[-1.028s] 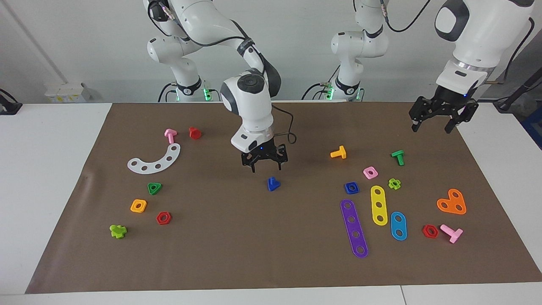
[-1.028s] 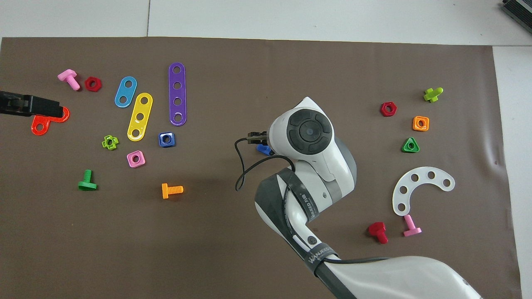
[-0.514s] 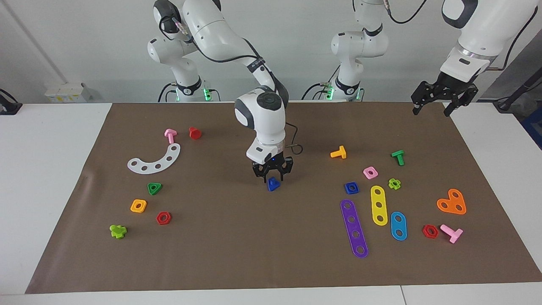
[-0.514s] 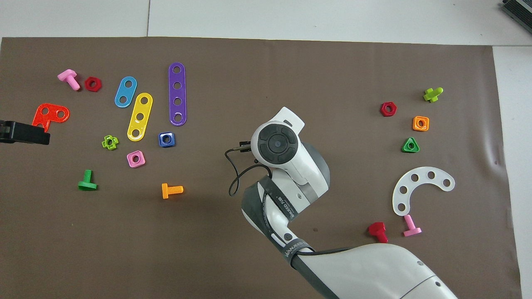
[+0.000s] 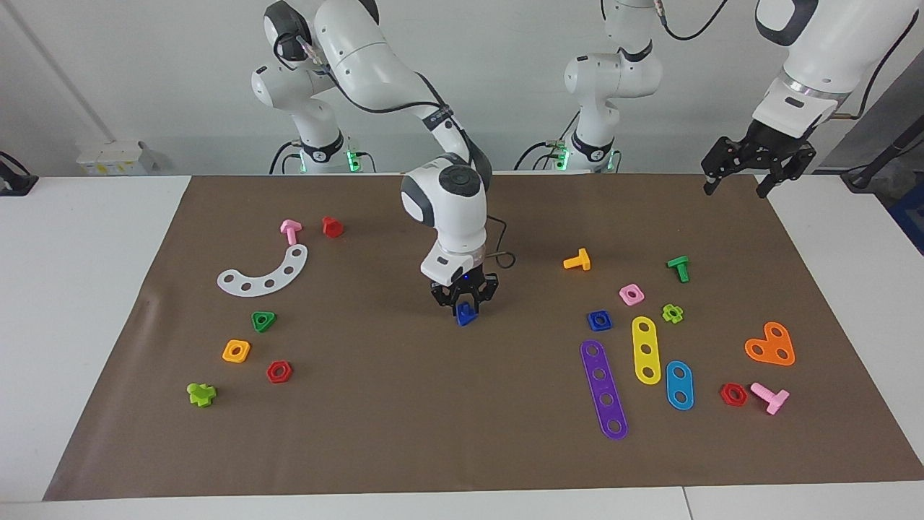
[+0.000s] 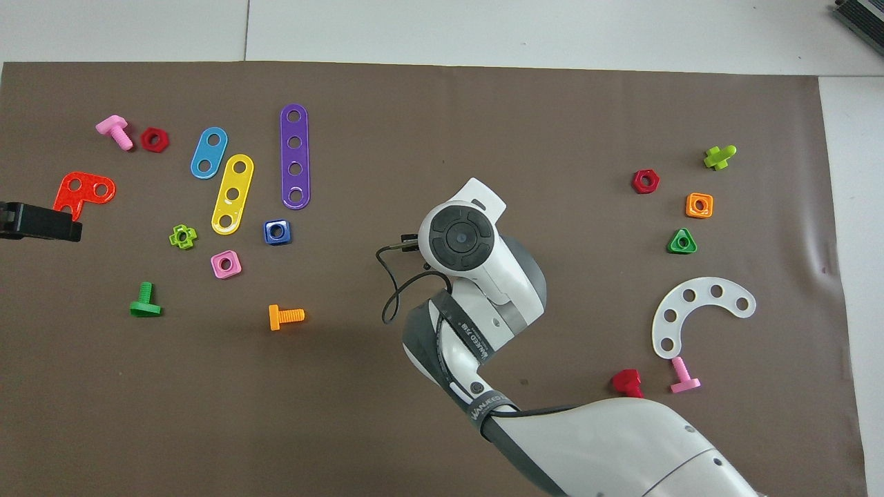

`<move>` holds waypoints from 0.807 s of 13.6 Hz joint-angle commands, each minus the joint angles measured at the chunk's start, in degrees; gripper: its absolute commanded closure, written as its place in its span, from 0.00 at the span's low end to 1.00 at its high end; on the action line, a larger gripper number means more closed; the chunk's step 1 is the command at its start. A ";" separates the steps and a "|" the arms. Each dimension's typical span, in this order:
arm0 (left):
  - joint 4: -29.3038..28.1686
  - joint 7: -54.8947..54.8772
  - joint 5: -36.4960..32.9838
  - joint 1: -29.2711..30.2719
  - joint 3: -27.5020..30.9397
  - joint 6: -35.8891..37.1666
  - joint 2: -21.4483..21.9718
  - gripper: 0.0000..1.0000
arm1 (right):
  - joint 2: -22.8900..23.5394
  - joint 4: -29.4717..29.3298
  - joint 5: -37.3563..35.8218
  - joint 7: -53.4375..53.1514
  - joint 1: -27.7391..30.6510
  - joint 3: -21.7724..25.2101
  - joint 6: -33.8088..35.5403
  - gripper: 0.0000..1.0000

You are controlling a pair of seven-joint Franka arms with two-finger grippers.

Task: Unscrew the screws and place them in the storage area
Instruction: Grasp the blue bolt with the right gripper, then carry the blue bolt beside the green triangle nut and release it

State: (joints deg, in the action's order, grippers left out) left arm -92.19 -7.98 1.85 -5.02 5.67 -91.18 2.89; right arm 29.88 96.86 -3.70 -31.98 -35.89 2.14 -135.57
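Observation:
The blue triangular-headed bolt (image 5: 465,315) lies on the middle of the brown mat (image 5: 433,426). My right gripper (image 5: 464,306) is lowered over it, closing, with a jaw on either side of the head. In the overhead view the right wrist hides the bolt. The blue square nut (image 5: 599,320) lies apart on the mat toward the left arm's end, beside the purple strip (image 5: 603,390); it also shows in the overhead view (image 6: 277,232). My left gripper (image 5: 736,184) is open, empty and raised over the mat's corner at its own end; it also shows in the overhead view (image 6: 38,224).
Toward the left arm's end lie yellow (image 5: 646,349) and blue strips, a pink nut (image 5: 631,294), an orange bolt (image 5: 577,261) and an orange plate (image 5: 771,345). Toward the right arm's end lie a white curved strip (image 5: 264,273), a green triangular nut (image 5: 263,321) and other nuts and bolts.
My right gripper moved toward the left arm's end and came down around the blue bolt. My left gripper rose and drew back toward the robots' edge of the mat.

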 commanded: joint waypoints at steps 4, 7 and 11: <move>3.43 -0.90 0.96 2.73 -0.31 4.08 -1.58 0.00 | 0.53 -1.23 -0.96 -1.33 0.03 -0.03 0.13 1.00; 3.16 -0.46 1.05 2.73 -0.31 1.53 -1.66 0.00 | -2.87 -1.67 -0.61 -0.81 0.99 0.15 4.33 1.00; 2.90 -0.46 0.87 2.12 -0.39 2.49 -1.49 0.00 | -12.19 -0.01 -0.44 4.62 9.23 0.06 10.67 1.00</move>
State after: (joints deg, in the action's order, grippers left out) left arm -87.87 -8.03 1.98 -3.02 5.51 -88.31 0.36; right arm 22.73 94.33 -3.71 -30.85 -31.41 3.02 -127.26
